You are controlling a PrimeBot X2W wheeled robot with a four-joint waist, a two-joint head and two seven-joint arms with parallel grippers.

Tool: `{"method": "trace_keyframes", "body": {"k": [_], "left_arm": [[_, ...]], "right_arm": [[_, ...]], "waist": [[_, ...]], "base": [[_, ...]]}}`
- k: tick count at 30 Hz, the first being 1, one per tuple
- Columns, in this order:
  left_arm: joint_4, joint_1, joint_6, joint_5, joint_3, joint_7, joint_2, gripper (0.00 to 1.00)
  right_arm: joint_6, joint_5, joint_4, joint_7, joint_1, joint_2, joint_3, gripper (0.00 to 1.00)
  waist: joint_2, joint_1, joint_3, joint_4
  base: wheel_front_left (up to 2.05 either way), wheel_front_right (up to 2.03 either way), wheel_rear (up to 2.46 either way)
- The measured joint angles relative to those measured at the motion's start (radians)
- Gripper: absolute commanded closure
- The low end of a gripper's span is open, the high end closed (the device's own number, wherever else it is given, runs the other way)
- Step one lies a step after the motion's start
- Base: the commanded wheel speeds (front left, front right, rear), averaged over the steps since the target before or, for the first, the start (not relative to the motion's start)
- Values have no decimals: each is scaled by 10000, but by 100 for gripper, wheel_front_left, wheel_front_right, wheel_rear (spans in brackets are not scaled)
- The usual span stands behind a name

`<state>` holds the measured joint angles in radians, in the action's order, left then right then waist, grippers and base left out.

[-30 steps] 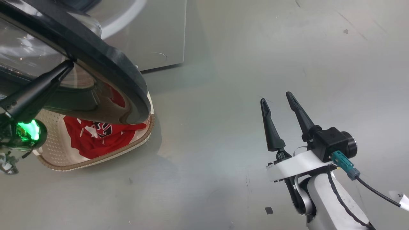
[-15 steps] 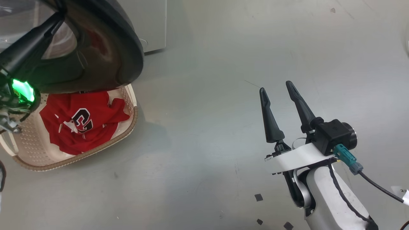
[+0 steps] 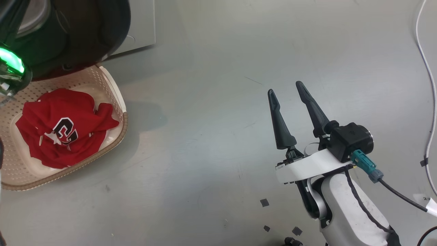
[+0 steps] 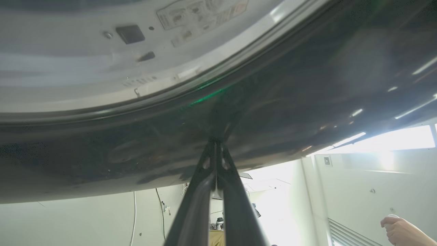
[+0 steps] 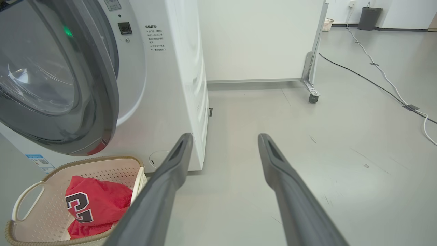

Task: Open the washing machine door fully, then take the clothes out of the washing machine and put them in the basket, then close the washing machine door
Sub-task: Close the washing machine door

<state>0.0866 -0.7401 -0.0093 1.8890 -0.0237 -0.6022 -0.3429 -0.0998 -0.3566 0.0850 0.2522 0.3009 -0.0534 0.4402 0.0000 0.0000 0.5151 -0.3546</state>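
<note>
Red clothes with navy number (image 3: 61, 130) lying in cream perforated plastic basket (image 3: 117, 99), so unloading looks done. Round glossy black-framed door (image 5: 109, 85) ajar, closing left. Left tool (image 4: 215, 147) pinched together, empty, tips on door frame. Right tool (image 3: 285, 87) spread wide, empty.

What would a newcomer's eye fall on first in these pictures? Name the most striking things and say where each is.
First come the bright red clothes with a navy number, heaped in the cream basket on the grey floor at the head view's left. Over the basket hangs the big dark washing machine door, standing partly open. At the lower right, the right hand is open and holds nothing.
</note>
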Motion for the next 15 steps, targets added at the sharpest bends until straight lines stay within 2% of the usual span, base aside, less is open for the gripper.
{"method": "trace_keyframes", "body": {"k": [4, 15], "left_arm": [[514, -487, 0, -54, -36, 230, 213, 100], [1438, -1115, -65, -174, -88, 330, 316, 100]], "right_arm": [[-12, -50, 4, 0, 1, 0, 31, 0], [-84, -132, 38, 0, 26, 23, 96, 0]], "waist": [[0, 0, 59, -100], [0, 0, 27, -229]], "base": [[0, 0, 0], [0, 0, 0]]}}
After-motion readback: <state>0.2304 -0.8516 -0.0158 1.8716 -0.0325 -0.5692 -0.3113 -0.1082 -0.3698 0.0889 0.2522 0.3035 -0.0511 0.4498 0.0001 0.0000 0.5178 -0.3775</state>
